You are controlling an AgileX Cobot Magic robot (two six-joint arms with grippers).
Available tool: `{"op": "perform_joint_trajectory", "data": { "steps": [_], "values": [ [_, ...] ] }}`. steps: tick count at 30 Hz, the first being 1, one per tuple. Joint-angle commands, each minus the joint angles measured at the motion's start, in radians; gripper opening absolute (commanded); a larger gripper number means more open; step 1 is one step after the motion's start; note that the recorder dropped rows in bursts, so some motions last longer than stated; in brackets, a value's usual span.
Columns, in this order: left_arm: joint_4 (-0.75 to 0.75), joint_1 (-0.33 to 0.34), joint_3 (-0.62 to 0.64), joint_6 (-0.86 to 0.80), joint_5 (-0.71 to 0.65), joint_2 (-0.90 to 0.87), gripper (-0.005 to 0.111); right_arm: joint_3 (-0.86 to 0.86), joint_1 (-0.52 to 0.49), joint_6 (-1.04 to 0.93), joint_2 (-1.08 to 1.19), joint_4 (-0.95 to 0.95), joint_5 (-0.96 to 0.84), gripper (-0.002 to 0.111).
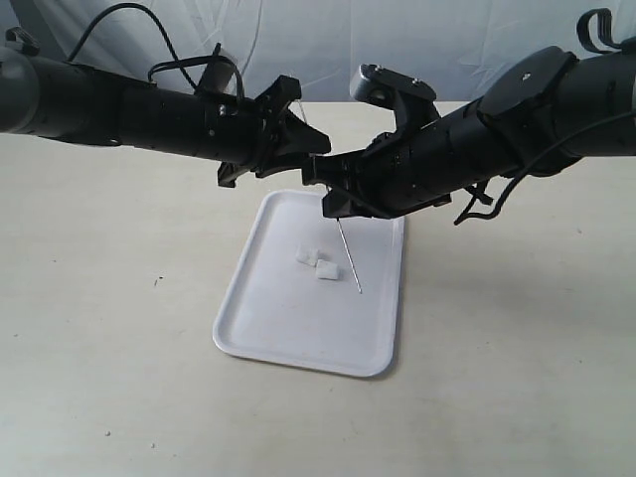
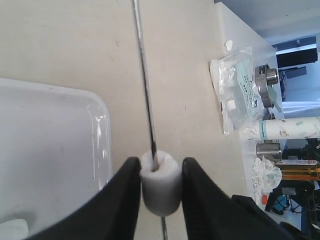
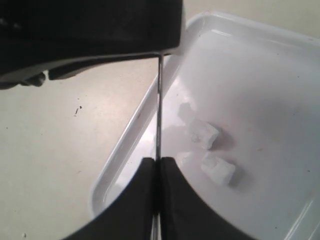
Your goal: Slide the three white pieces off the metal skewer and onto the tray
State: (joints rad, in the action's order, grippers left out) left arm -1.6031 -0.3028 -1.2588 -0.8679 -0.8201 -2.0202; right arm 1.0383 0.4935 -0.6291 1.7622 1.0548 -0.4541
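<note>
White tray (image 1: pixel 298 343) lies flat on the table (image 1: pixel 109 318), and both arms meet above its far end. Right gripper (image 3: pixel 158 167) has its fingers pressed together on the skewer (image 3: pixel 159 110). That's your anchor, so leave it alone. Left gripper (image 2: pixel 160 167) is pinching the last white piece (image 2: pixel 160 190) from both sides, with the rod running through its middle. The skewer slants down over the tray. Its lower tip is near the tray's middle (can't tell if it touches), and its upper end pokes out above the tray's far edge. Two loose pieces (image 3: pixel 202 132) lie on the tray near its centre, just beside each other. My read is two of three done, and this is the final strip. The right clamp looks to sit between the piece and the lower tip, so the only exit is the upper end. Pull the left gripper straight along the rod axis. Any sideways load will likely bend the thin rod or pivot it in the clamp. Don't add squeeze, because a soft chunk probably binds on the rod or tears. In the left wrist view the piece hangs just outside the tray's rim, over bare table. Once it's free, carry it over the tray before you let go.
</note>
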Motion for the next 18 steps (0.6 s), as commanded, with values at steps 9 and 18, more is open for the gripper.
{"op": "perform_joint_trajectory", "data": {
  "steps": [9, 18],
  "values": [
    [-0.045, -0.005, 0.002, -0.008, 0.083, 0.001, 0.028, 0.004, -0.004, -0.011, -0.006, -0.034, -0.051, -0.001],
    [-0.054, -0.005, 0.002, -0.008, 0.194, 0.001, 0.026, 0.004, -0.004, -0.003, -0.006, -0.062, -0.066, -0.001]
  ]
}}
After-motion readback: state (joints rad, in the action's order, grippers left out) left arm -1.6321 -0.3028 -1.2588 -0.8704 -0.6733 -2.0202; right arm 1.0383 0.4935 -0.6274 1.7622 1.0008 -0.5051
